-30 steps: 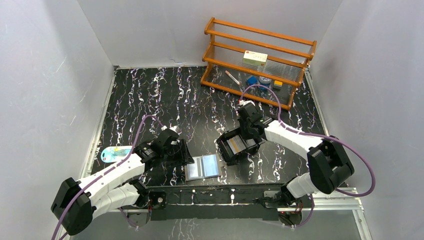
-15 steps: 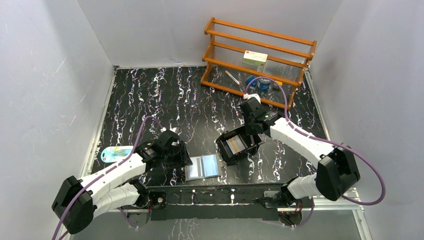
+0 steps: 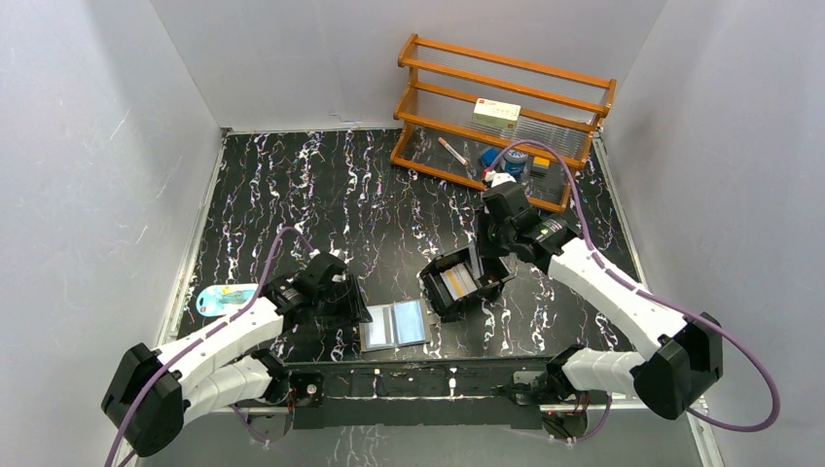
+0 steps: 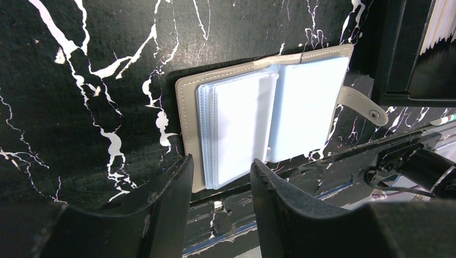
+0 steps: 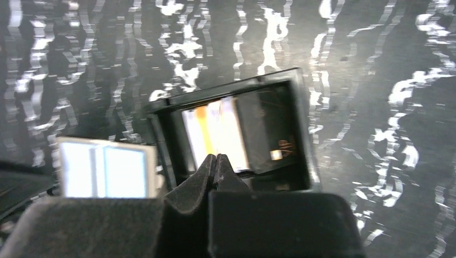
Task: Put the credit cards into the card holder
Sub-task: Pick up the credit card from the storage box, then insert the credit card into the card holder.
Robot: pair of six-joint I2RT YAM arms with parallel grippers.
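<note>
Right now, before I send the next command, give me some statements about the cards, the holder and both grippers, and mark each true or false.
1. The card holder lies open on the table. True.
2. The credit cards sit in the card holder's sleeves. False: they lie in the black tray, and the sleeves in view look empty.
3. The left gripper is open, at the card holder's near edge. True.
4. The right gripper hangs over the card holder. False: it is over the black tray.
5. The right gripper is spread wide. False: its fingers are shut together.
</note>
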